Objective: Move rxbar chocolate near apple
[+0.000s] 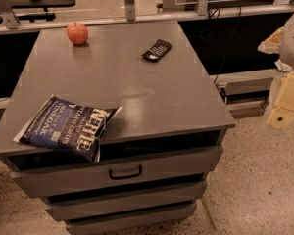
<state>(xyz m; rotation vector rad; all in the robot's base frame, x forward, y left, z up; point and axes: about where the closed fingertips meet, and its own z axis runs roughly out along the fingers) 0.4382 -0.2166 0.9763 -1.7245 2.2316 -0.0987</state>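
A grey worktop [152, 97] carries a blue chip bag [66, 127] at 8 o'clock, lying flat with one corner over the front edge. Below are stacked drawers, the top drawer [59, 180] with a dark handle [125, 172]. Cables [229, 38] hang at 1 o'clock. Speckled floor [259, 180] lies at 4 o'clock.

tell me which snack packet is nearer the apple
The small black rxbar chocolate, not the blue chip bag in front. The gripper hangs right of the table.
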